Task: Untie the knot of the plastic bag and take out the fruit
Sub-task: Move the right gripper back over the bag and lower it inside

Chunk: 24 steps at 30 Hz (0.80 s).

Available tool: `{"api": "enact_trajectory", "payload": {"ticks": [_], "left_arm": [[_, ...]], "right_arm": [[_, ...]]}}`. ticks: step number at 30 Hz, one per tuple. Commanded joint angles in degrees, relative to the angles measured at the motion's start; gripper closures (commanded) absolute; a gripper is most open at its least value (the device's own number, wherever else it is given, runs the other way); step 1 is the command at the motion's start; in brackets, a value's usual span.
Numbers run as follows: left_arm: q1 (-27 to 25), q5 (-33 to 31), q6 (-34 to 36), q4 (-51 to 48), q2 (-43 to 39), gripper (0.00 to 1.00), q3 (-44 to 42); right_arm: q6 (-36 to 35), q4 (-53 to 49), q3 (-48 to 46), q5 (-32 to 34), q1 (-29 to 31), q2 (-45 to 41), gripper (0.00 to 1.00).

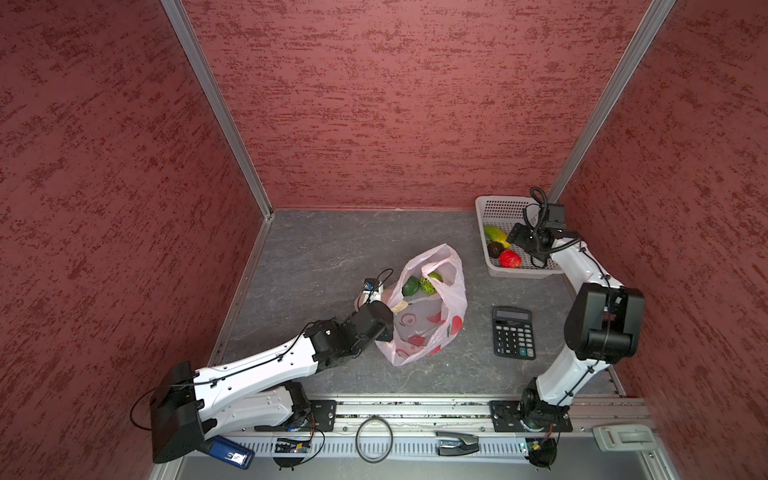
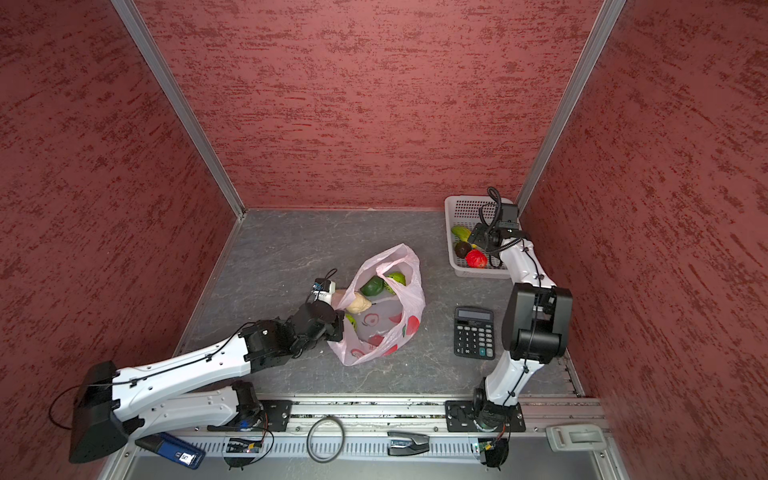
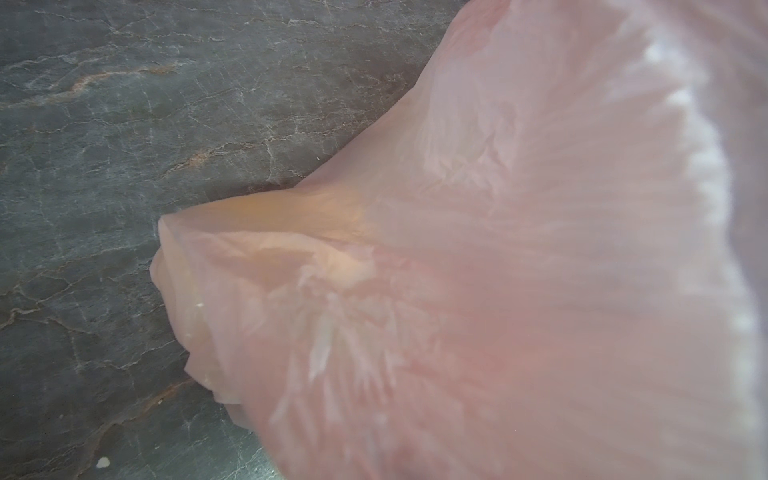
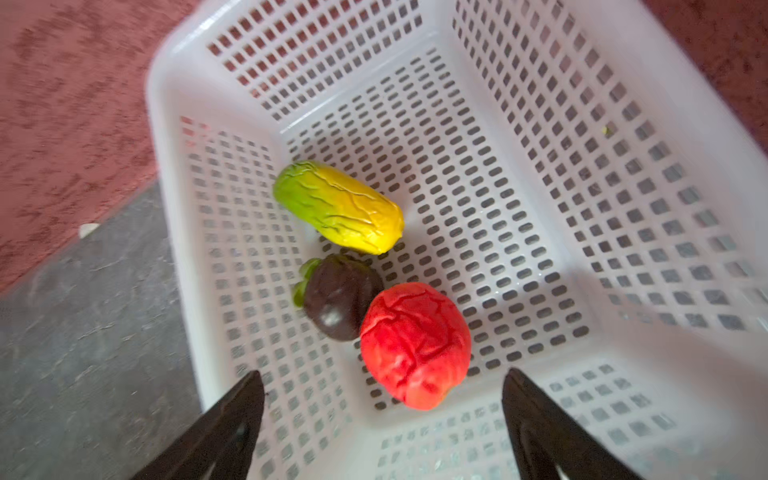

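in both top views the plastic bag (image 1: pixel 424 328) (image 2: pixel 380 328) lay just right of centre on the grey counter (image 1: pixel 324 257), its mouth gaping toward the top of the frame. inside it showed a dark green fruit (image 1: pixel 410 286), a bumpy green fruit (image 1: pixel 428 285) and a yellow-green fruit (image 1: pixel 436 275), with a cream piece (image 1: pixel 400 306) at the bag's left rim. the left arm (image 1: pixel 257 365) reached in from the lower left to that rim. the left jaws were hidden from above, yet they were pressed together, and in the left wrist view the bag's pink film (image 3: pixel 457 291) fanned in tight creases right up to the lens, pinched at its edge. the white basket (image 1: pixel 503 212) (image 4: pixel 498 124) sat at the upper right, well apart from the bag. in it lay a yellow and green piece (image 4: pixel 338 205), a dark purple piece (image 4: pixel 338 297) and a red piece (image 4: pixel 415 345), close together in a row. the right jaws hung over the basket, spread wide with nothing between them. a black calculator (image 1: pixel 514 332) lay to the right of the bag.
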Motion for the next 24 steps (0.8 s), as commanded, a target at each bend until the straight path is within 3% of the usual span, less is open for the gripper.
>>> {"api": "enact_trajectory", "payload": {"ticks": [1,9,14,20,24], "left_arm": [[0.61,0.13,0.92,1.33,-0.63,1.0,0.68],[2.16,1.35,2.04,1.37,-1.46,1.0,0.19],[2.87,2.01,2.72,1.61,-1.49,1.0,0.3],[3.41,2.29,3.03,1.56,-1.71,1.0,0.22],[3.4,2.2,2.95,1.25,-2.14,1.0,0.08]], "right_arm": [[0.95,-2.59,-1.65,-2.27,2.95,-6.06,0.09],[4.99,-9.38,-3.78,-5.25,14.8,-19.84,0.09],[10.79,-12.27,-3.11,-4.64,27.64,-25.71,0.09],[18.01,-12.33,-2.86,0.58,44.85,-27.33,0.1],[21.04,-10.43,-3.62,3.42,53.0,-25.9,0.1]]}}
